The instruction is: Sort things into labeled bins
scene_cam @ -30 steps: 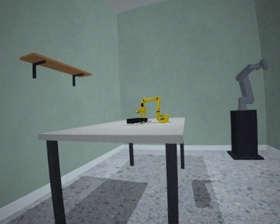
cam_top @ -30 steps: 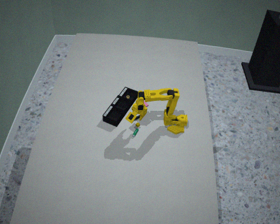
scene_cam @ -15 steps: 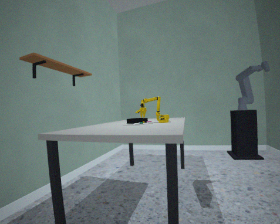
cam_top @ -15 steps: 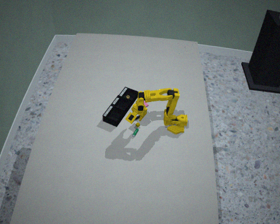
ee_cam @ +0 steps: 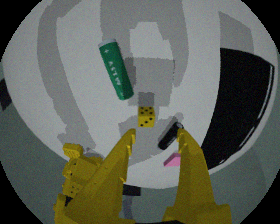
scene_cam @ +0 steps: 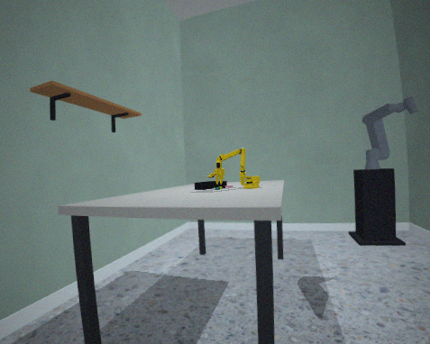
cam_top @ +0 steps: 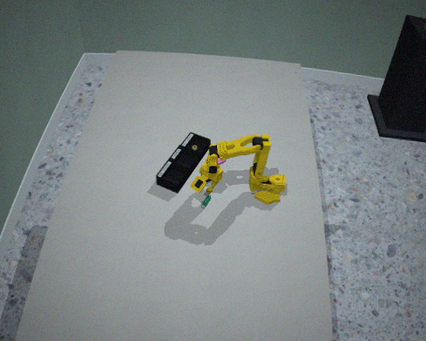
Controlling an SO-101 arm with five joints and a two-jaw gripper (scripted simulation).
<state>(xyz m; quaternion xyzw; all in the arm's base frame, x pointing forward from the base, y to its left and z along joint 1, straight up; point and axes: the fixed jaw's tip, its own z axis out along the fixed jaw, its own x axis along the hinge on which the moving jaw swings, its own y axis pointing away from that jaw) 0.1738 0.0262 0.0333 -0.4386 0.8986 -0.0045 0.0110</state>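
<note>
The gripper (cam_top: 213,185) (scene_cam: 219,184) (ee_cam: 157,131) stands partly open, at a narrow-to-moderate gap. It holds nothing. Its two yellow fingers point down toward the pale table (cam_top: 142,277) (scene_cam: 166,212) (ee_cam: 83,65); whether either fingertip touches an object cannot be determined.

Nearest the tool, in the wrist view:
- A small yellow cube die with dark pips (ee_cam: 146,117) (cam_top: 209,190) lies just beyond the fingertips, between their two lines of reach, on the table.
- A short black cylinder with a bright end (ee_cam: 169,136) lies on the table beside the fingertip at the right of the wrist view, tilted across the gap. Contact with that finger cannot be confirmed.
- A flat pink piece (ee_cam: 173,160) (cam_top: 221,161) (scene_cam: 229,186) lies partly hidden behind the same finger.

Farther out:
- A green cylindrical battery with a pale end (ee_cam: 116,70) (cam_top: 206,202) (scene_cam: 217,188) lies on its side on the table, past the die and toward the left of the wrist view.
- A black row of three joined bins (cam_top: 183,162) (ee_cam: 241,100) (scene_cam: 204,185) stands on the table, off to the right of the tool in the wrist view. Each bin carries a white label; the lettering is too small to read.
- A small brass-coloured ring (cam_top: 194,147) lies in the end bin farthest from the battery.
</note>
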